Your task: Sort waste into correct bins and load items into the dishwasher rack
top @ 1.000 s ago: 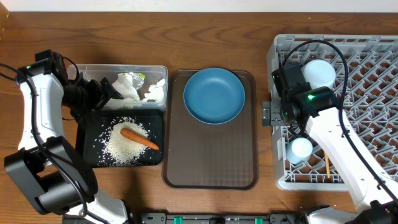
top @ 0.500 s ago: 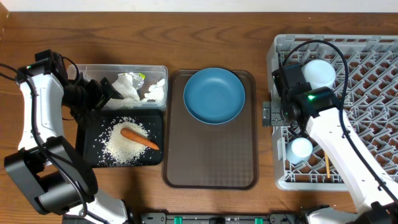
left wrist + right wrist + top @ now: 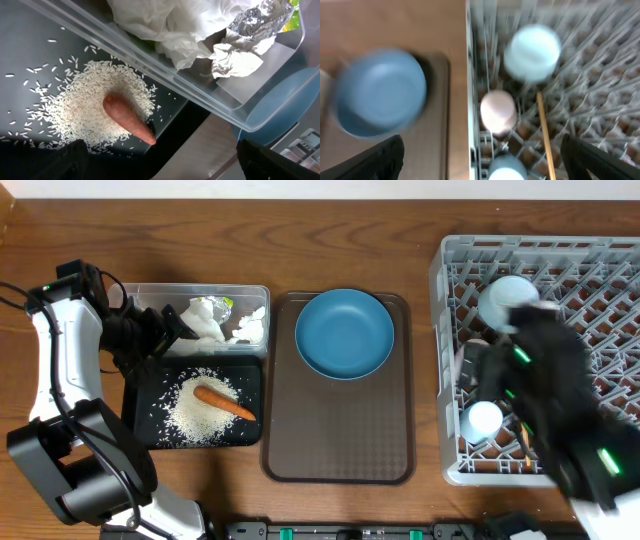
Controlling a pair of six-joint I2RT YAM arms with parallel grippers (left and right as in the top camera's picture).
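Wooden tabletop (image 3: 300, 240) carries everything. Blur smears the right arm (image 3: 540, 380) across the grey rack (image 3: 600, 270), hiding much of it. The right gripper (image 3: 480, 160) seems spread wide and empty above a pink cup (image 3: 497, 111) and a chopstick (image 3: 546, 135) in the rack. The left gripper (image 3: 162, 162), fingers far apart and holding nothing, hangs over the carrot (image 3: 129, 119) lying on rice (image 3: 75, 115) in the black tray (image 3: 140, 415). Napkins (image 3: 165, 25) fill the clear tub (image 3: 150, 292), which is cut off at the frame's top.

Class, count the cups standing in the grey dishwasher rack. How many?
2. A pink cup sits by the left edge of the grey plastic rack; a light blue cup stands just nearer the front edge. Motion blur may hide more.
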